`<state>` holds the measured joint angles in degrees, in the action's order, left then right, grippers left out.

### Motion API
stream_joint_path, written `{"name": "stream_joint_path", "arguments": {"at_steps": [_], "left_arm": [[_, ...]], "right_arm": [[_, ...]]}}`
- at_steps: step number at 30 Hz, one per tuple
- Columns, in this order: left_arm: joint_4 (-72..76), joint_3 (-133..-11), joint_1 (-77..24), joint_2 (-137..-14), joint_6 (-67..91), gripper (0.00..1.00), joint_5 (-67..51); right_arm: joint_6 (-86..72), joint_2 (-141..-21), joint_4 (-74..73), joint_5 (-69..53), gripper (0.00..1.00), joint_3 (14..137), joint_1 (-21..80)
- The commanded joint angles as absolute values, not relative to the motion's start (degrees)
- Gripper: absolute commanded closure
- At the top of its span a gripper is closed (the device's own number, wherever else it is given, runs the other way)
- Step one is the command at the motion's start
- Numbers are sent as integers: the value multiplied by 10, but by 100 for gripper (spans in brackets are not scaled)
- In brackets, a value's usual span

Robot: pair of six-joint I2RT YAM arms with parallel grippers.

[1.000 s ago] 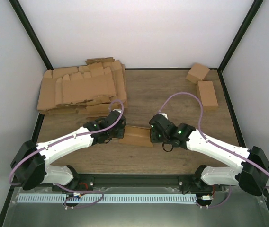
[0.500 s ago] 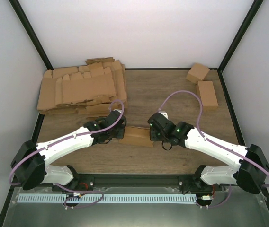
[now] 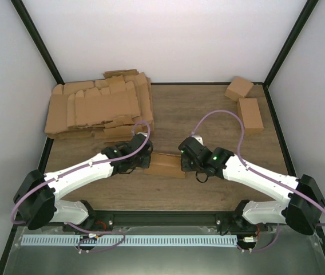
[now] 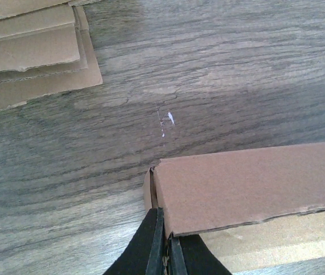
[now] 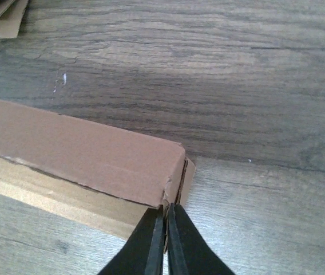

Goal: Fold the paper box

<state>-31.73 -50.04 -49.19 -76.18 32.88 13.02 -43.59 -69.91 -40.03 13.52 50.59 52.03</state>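
Observation:
The paper box (image 3: pixel 165 164) is a partly folded brown cardboard piece lying on the table between my two arms. My left gripper (image 3: pixel 145 162) is shut on its left end wall; in the left wrist view the black fingers (image 4: pixel 151 246) pinch the cardboard edge of the box (image 4: pixel 248 183). My right gripper (image 3: pixel 183 162) is shut on its right end wall; in the right wrist view the fingers (image 5: pixel 154 240) clamp the end flap of the box (image 5: pixel 82 152). The far long wall stands folded up, and a flat lighter panel lies below it.
A big pile of flat cardboard blanks (image 3: pixel 99 106) lies at the back left; its corner shows in the left wrist view (image 4: pixel 31 51). Two folded brown boxes (image 3: pixel 244 100) sit at the back right. Black frame posts bound the table sides.
The right arm has shifted slightly left toward the box end between one second ago and now. The left arm and the box look unchanged.

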Motion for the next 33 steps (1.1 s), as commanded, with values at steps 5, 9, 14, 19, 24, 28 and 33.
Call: {"name": "stream_joint_path", "arguments": {"at_steps": [5, 9, 14, 19, 24, 28, 33], "left_arm": [[-340, -498, -501, -769, 335, 96, 119], [-329, -482, -505, -758, 342, 96, 120], [-313, -456, -515, -748, 354, 96, 118], [-295, -429, -526, -740, 368, 96, 116], [-284, -417, -530, -739, 377, 96, 122], [-278, -410, -532, -735, 381, 96, 126], [-285, -419, -531, -732, 384, 94, 126]], "right_arm": [[-444, -697, -393, 132, 99, 489, 520], [-450, -694, -382, 118, 99, 465, 521], [-464, -692, -362, 102, 99, 431, 526], [-474, -693, -350, 91, 99, 404, 531], [-477, -695, -332, 95, 99, 380, 531], [-478, -700, -324, 101, 99, 370, 531], [-476, -700, -329, 112, 99, 369, 531]]}}
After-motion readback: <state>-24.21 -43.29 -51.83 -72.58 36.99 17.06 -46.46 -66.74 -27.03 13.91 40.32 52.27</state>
